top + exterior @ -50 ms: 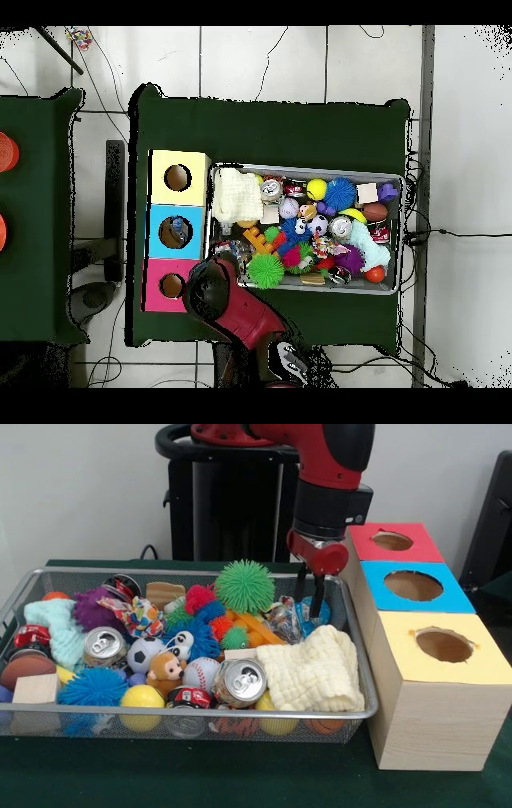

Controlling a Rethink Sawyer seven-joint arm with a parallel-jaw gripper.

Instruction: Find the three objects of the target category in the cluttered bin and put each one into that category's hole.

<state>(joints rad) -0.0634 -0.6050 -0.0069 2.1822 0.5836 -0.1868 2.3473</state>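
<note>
Nearest the lens: silver wire-mesh bin (364, 688) on the green table cloth (240, 776), front rim. All positions below relative to that bin. Just inside its front wall: silver drink can tilted with its top facing up, yellow ball (142, 698), spiky blue ball (94, 686). Front-right corner holds a cream waffle-knit cloth (314, 670). Second silver can (104, 646) sits toward the left side, black-and-white soccer ball (144, 654) beside it. Big spiky green ball (244, 586) rides high at the back middle. Outside the bin's right wall, touching or nearly so: wooden box row with yellow-topped hole (444, 646), blue-topped hole (414, 586), red-topped hole (392, 541). Red and black gripper (310, 594) hangs at the bin's back-right corner, just above a clear crinkly packet (282, 620). Jaws fully open, two dark fingers (318, 595) with a gap, nothing between them, not touching any object as far as visible. Overhead view: arm (240, 310) covers that same corner next to the red box.
</note>
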